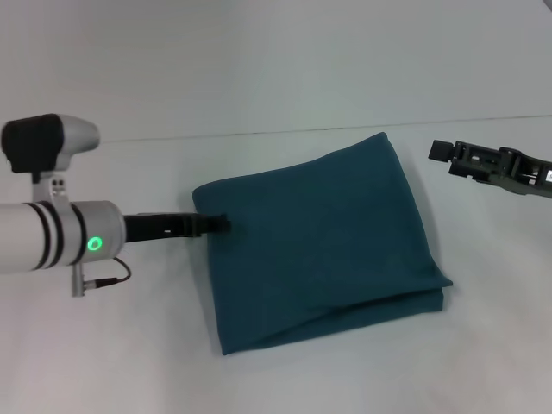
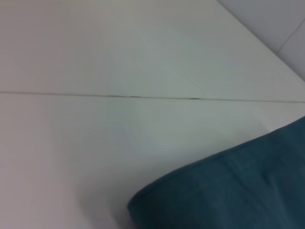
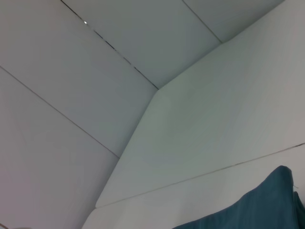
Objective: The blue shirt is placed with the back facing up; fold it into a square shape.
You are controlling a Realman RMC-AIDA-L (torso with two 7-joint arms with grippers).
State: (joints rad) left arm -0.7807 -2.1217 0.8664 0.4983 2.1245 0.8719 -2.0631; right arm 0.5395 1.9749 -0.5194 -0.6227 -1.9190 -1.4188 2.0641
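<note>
Now the left gripper [image 1: 222, 224] is opening at the folded blue shirt's left edge; the right gripper [image 1: 438, 152] is hovering apart, its opening impossible to tell.

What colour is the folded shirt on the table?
The blue shirt is plain dark teal-blue, with no lettering showing; the head view shows it best.

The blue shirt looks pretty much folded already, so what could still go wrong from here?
1. The left gripper sits right at the blue shirt's left edge; pulling away could drag that edge and spoil the shape.
2. The near right corner shows layers slightly splayed, so a nudge might open the fold.
3. The right gripper hangs off the shirt's far right corner; a low sweep could catch it.
</note>
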